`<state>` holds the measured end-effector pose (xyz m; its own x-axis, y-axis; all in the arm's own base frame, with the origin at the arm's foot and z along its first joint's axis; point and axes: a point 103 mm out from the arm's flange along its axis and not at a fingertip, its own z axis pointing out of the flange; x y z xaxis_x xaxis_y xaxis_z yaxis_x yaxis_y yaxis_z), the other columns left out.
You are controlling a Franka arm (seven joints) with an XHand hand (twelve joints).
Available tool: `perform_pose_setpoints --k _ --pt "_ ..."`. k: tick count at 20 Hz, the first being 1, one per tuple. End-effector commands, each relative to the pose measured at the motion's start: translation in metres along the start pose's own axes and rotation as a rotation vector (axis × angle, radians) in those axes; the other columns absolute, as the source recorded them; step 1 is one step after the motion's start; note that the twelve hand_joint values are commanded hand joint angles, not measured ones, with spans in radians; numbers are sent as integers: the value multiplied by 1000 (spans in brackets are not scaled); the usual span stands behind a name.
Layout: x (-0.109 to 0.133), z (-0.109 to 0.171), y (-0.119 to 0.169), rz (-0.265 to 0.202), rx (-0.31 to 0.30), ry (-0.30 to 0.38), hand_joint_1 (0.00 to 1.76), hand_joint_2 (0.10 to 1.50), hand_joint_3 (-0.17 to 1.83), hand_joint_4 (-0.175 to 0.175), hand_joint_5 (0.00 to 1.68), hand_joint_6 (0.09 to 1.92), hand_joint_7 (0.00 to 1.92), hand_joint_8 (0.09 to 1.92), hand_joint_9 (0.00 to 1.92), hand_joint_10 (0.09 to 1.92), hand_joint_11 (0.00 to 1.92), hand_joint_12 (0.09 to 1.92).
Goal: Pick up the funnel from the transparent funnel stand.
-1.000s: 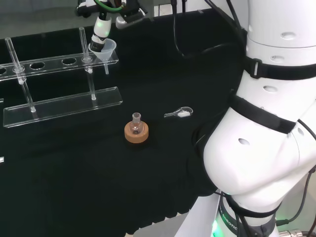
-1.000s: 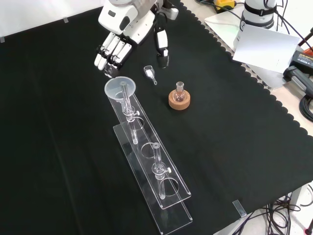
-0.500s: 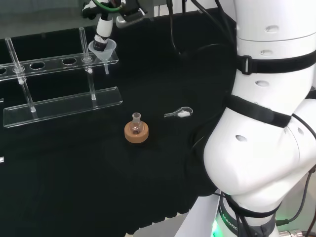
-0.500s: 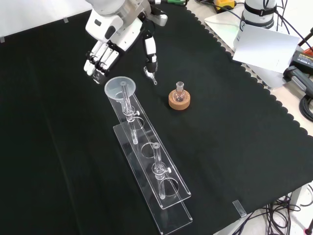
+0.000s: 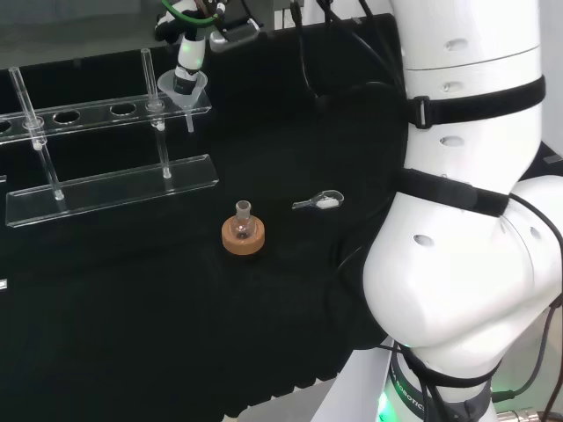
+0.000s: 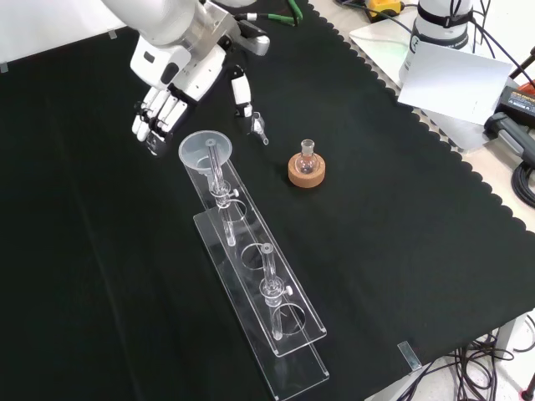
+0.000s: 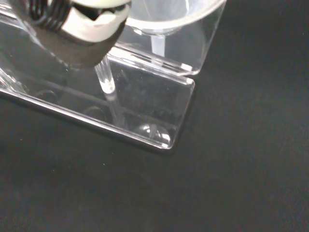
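1. Nearest in the front view, the transparent funnel stand (image 6: 259,288) runs from 5 o'clock up toward 11 o'clock across the black-clothed desk (image 6: 401,234), its upright posts and empty holes plain to see.
2. At the stand's far end the funnel (image 6: 206,150) sits seated in its hole, cone up; the head view places it at 11 o'clock (image 5: 185,90).
3. At 3 o'clock of the funnel, a small flask on a cork ring (image 6: 306,170) stands well apart, with a small clear glass piece near it.
4. Farthest, the hand (image 6: 171,79) hangs at 10 o'clock of the funnel, fingers straight and spread from the thumb, holding nothing.
5. Over the last second the hand has slid from 12 o'clock of the funnel round to its 10 o'clock side, the thumb drawing off the glass piece. The funnel has not moved.
6. Judged from this, the hand is lining up to bracket the cone; the grasp has not begun.
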<state>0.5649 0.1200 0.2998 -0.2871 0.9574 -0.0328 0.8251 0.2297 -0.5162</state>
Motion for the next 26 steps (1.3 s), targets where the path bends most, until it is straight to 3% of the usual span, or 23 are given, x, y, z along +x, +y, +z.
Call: perform_pose_setpoints --k 1,7,19,21,24,26 --pt "-9 6 4 -3 38 -8 716 642 34 -29 0 87 0 87 32 87 0 87" --pt "-4 10 5 -30 51 -20 715 646 36 -34 0 87 1 87 91 87 0 87" --pt "2 15 19 -27 78 -41 717 653 39 -38 0 87 68 87 224 137 0 87" --pt "1 20 24 -22 83 -42 719 653 44 -40 0 87 135 105 206 305 2 87" --pt "1 24 29 -17 75 -42 722 650 51 -42 0 87 201 233 152 569 0 380" --pt "0 25 32 -21 82 -6 721 647 60 -43 13 87 266 338 167 666 0 638"
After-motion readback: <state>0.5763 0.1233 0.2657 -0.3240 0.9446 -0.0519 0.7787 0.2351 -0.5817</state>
